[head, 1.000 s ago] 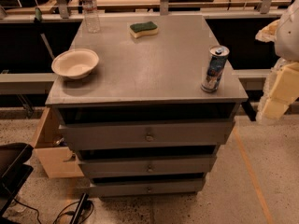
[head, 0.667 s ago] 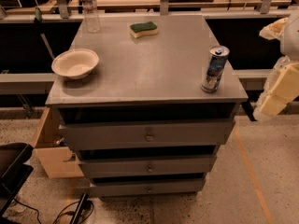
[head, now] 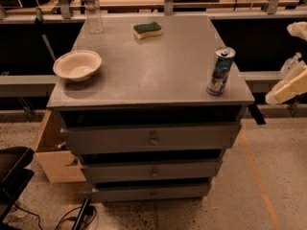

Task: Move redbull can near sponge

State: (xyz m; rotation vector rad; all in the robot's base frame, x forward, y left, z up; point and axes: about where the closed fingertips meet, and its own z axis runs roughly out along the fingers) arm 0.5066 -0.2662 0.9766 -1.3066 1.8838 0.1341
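Observation:
The redbull can [head: 220, 71], blue and silver, stands upright near the front right corner of the grey cabinet top [head: 158, 66]. The sponge [head: 147, 30], yellow with a dark green top, lies at the far middle of the top. My gripper [head: 293, 59] hangs off the right side of the cabinet, level with the can and apart from it. Its two cream fingers [head: 290, 86] stand wide apart and hold nothing. Part of the gripper is cut off by the frame's right edge.
A cream bowl [head: 77, 65] sits at the left edge of the top. A clear plastic bottle [head: 92, 9] stands at the far left corner. The cabinet has three drawers [head: 152, 140] below. A wooden box [head: 53, 152] sits on the floor at left. Benches run behind.
My gripper has shifted slightly at the right edge of the view. The can, sponge, bowl and bottle have not moved.

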